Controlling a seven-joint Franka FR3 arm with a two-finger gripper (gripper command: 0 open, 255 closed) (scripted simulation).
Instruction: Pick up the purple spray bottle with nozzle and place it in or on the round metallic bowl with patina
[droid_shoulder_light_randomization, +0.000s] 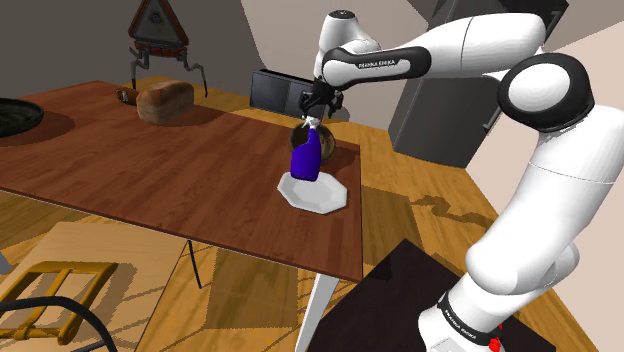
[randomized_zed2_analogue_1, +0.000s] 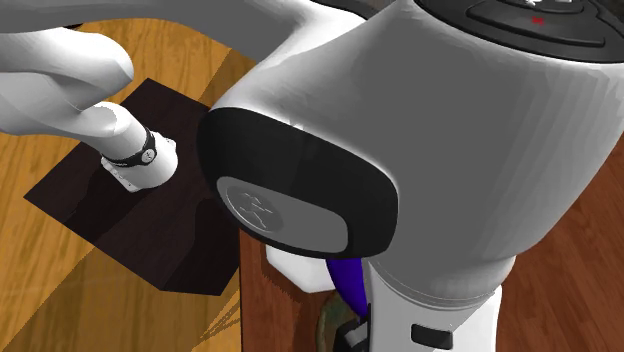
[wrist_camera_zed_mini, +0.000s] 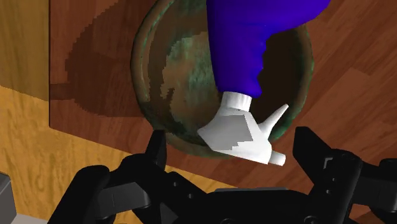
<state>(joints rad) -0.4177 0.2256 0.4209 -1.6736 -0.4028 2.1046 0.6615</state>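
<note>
Gripper (wrist_camera_zed_mini: 233, 151) wide open, fingers either side of the white nozzle head, not touching it. Purple spray bottle (wrist_camera_zed_mini: 248, 44) lies tilted over the metal bowl. Round green-patina metal bowl (wrist_camera_zed_mini: 168, 70) sits beneath the bottle on the wooden table (droid_shoulder_light_randomization: 150, 170).

The white arm (droid_shoulder_light_randomization: 540, 190) rises from the shoulder view's lower right, bends at the dark elbow (droid_shoulder_light_randomization: 545, 92) and reaches left, with the forearm nearly level. The wrist (droid_shoulder_light_randomization: 340, 45) points the jaws downward. They stand apart, the black fingers (wrist_camera_zed_mini: 157, 149) wide and clasping nothing.
</note>
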